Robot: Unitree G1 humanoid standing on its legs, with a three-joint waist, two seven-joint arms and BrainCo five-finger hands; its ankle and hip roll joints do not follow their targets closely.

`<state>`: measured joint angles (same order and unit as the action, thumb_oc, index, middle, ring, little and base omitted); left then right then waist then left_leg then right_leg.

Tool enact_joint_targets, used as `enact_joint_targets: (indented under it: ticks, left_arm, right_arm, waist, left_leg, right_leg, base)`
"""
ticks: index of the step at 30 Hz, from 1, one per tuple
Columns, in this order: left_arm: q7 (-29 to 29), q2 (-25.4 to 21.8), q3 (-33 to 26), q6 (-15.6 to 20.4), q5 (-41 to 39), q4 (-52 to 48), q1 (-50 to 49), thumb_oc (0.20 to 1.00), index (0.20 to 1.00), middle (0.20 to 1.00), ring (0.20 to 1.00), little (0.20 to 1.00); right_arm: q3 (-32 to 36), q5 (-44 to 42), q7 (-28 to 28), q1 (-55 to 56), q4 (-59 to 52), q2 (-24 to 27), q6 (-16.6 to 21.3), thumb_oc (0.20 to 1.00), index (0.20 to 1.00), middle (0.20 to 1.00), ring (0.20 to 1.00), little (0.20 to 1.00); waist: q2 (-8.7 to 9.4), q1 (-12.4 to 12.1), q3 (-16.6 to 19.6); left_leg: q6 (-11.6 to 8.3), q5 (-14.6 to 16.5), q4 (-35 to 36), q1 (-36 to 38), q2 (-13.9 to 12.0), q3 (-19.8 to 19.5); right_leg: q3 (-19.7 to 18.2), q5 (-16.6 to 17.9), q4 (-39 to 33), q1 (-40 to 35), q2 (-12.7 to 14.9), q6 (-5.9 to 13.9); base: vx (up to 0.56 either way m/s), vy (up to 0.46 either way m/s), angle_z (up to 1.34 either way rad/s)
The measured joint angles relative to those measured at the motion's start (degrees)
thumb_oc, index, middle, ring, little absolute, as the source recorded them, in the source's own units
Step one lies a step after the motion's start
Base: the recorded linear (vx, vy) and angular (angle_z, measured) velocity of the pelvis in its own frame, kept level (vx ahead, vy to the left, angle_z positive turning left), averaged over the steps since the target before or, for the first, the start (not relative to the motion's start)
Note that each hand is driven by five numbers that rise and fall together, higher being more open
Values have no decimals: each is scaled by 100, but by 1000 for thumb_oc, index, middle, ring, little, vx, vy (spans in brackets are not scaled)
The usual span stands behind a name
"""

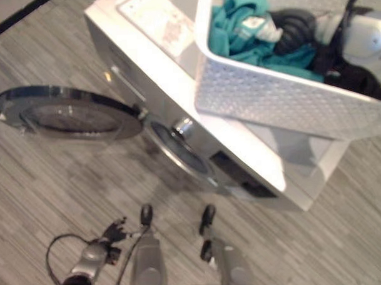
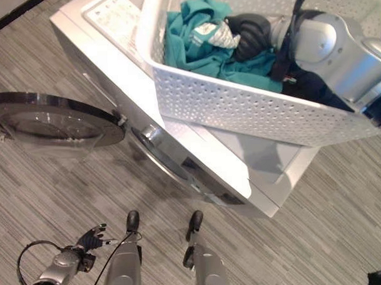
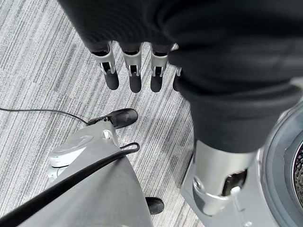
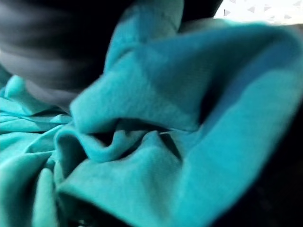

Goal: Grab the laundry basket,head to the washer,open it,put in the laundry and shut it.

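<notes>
A white perforated laundry basket rests on top of the silver washer. Inside lies teal laundry beside some dark cloth. My right hand reaches into the basket from the right, its dark cover down on the teal cloth, which bunches up right against it in the right wrist view. The washer's round door is swung wide open to the left, and the drum opening is uncovered. My left hand hangs low in front of the washer, open and holding nothing, its fingers straight.
Grey striped floor stretches in front of the washer. The open door juts out over that floor on the left. The washer's front rim stands close beside my left hand.
</notes>
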<state>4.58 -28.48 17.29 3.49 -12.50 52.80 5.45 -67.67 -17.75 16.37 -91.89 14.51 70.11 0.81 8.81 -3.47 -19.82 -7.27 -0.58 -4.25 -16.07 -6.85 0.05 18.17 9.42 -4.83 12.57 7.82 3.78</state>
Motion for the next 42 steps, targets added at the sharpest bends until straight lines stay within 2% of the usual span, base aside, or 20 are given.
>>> enact_joint_targets:
  ticks: [9, 12, 15, 17, 20, 24, 28, 30, 34, 38, 42]
  left_arm:
    - [-91, 87, -51, -3, -2, 11, 105, 1000, 1000, 1000, 1000, 1000]
    - [-98, 115, -61, -7, -1, 21, 170, 1000, 1000, 1000, 1000, 1000]
    - [-98, 118, -68, -10, 0, 23, 203, 1000, 1000, 1000, 1000, 1000]
    - [-98, 184, -289, -15, 0, 143, 256, 1000, 1000, 1000, 1000, 1000]
    - [-115, 185, -399, -12, 1, 288, 294, 1000, 1000, 1000, 1000, 1000]
    - [-208, 185, -497, -41, 3, 584, 282, 1000, 1000, 1000, 1000, 1000]
    - [-214, 213, -494, -61, 7, 767, 151, 1000, 1000, 1000, 1000, 1000]
    - [-216, 227, -492, -61, 12, 768, 111, 1000, 1000, 1000, 1000, 1000]
    - [-251, 248, -472, -79, 22, 869, 26, 1000, 1000, 1000, 1000, 1000]
    - [-336, 254, -434, -138, 117, 879, -39, 1000, 1000, 1000, 1000, 1000]
    - [-348, 351, -425, -144, 117, 880, -146, 1000, 1000, 1000, 1000, 1000]
  right_arm:
    - [1021, 446, -216, 795, -21, -26, 16, 200, 200, 200, 200, 200]
    - [1600, 663, -436, 1133, -11, -20, -13, 200, 200, 200, 200, 200]
    - [1894, 665, -713, 1270, -12, 16, -16, 200, 200, 200, 200, 200]
    - [2722, 875, -1020, 1554, -175, 90, -6, 200, 200, 200, 200, 200]
    - [3160, 885, -1557, 1316, 96, 200, 40, 200, 200, 200, 200, 200]
    - [3153, 883, -1830, 972, 259, 227, 45, 200, 200, 200, 200, 200]
    - [3151, 891, -2167, 847, 288, 211, 90, 200, 200, 200, 200, 200]
    - [3148, 900, -2274, 688, 405, 178, 91, 200, 200, 200, 200, 200]
    - [3150, 1214, -2750, 461, 870, -131, 31, 200, 200, 200, 200, 200]
    - [3151, 1368, -2974, 419, 946, -286, 2, 200, 200, 200, 200, 200]
    - [3152, 1598, -3126, 420, 961, -300, -55, 200, 200, 200, 200, 200]
  waist:
    - [-10, 9, 12]
    - [-14, 16, 16]
    - [-22, 36, 22]
    - [-67, 56, 44]
    - [-84, 49, 107]
    - [-61, 76, 155]
    - [-5, 96, 533]
    - [45, 103, 593]
    - [188, 159, 973]
    - [192, 165, 1148]
    - [120, 158, 1310]
  left_leg:
    - [3, -2, -10, 0, 26, 14]
    - [4, -2, -14, 0, 30, 10]
    - [4, -2, -22, 3, 31, 7]
    - [5, -1, -47, 12, 40, -38]
    - [7, 0, -94, 21, 41, -47]
    - [13, 0, -81, 196, 35, -33]
    - [13, -2, 2, 312, 28, 7]
    - [14, -1, 26, 419, 32, 30]
    - [16, -1, 83, 522, 27, 86]
    - [18, -2, 132, 605, 30, 108]
    - [20, -4, 141, 617, 33, 103]
  right_leg:
    - [-19, 11, 1, 7, 15, -13]
    - [-20, 13, 1, 4, 12, -15]
    - [-20, 13, 1, -1, 12, -15]
    - [-10, 13, 1, -50, 13, -16]
    - [18, 14, 56, -69, 20, -20]
    - [1, 7, 56, -226, 18, -22]
    - [-25, -9, 36, -293, 10, -25]
    - [-31, -9, 9, -394, 12, -25]
    - [-73, -18, 6, -437, 14, -19]
    - [-89, -37, 6, -484, 26, -28]
    - [-84, -47, 6, -498, 22, -24]
  base:
    - [0, 0, 0]
    - [0, 0, 0]
    - [4, 0, 1]
    - [-20, 4, 7]
    - [-18, 10, 2]
    - [55, -8, 0]
    - [55, -4, -3]
    - [62, -3, -6]
    - [53, 0, -6]
    - [47, -4, -2]
    - [30, 3, 0]
